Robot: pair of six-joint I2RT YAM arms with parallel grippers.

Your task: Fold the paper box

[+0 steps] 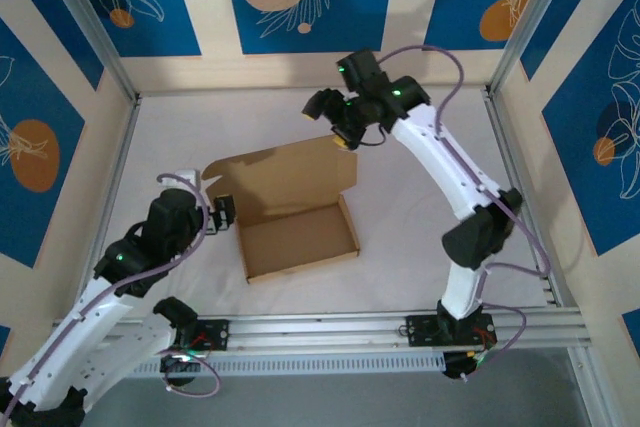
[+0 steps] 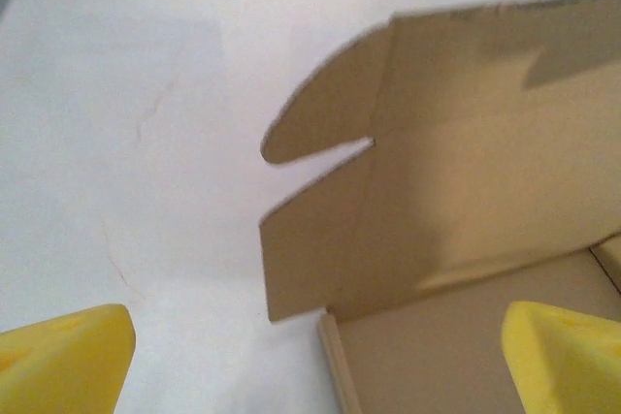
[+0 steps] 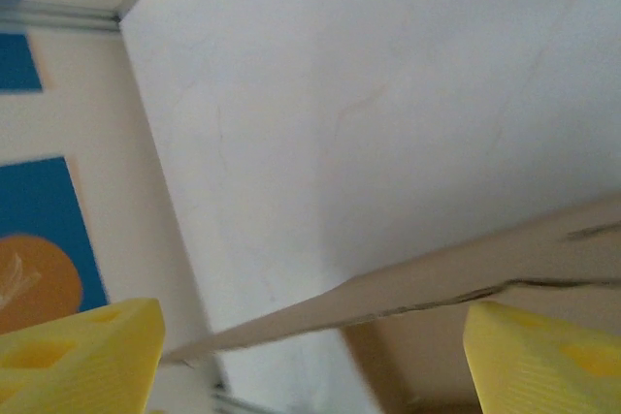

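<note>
Closest to you, the rail (image 1: 330,329) carries both arm bases, and just beyond it the left gripper (image 1: 222,215) hovers with its jaws spread wide and nothing between them, just beside the left end of the paper box (image 1: 300,237). From the left wrist its yellow fingertips (image 2: 68,361) frame the box's far-left corner and the rounded ear flap (image 2: 320,128). You have the box mid-table (image 1: 420,187), its shallow tray already formed and its lid (image 1: 285,172) standing tilted back on the far side. Farthest off, the right gripper (image 1: 340,137) sits at the lid's top right corner, jaws also apart and holding nothing; the right wrist view shows the lid's edge (image 3: 408,288) running across between the fingers, though you cannot tell whether it touches. Watch 2 risks, I'd judge: nothing pins the tray, so pushing the lid down may slide the whole box, and the ear flaps may catch outside the walls and crumple.
</note>
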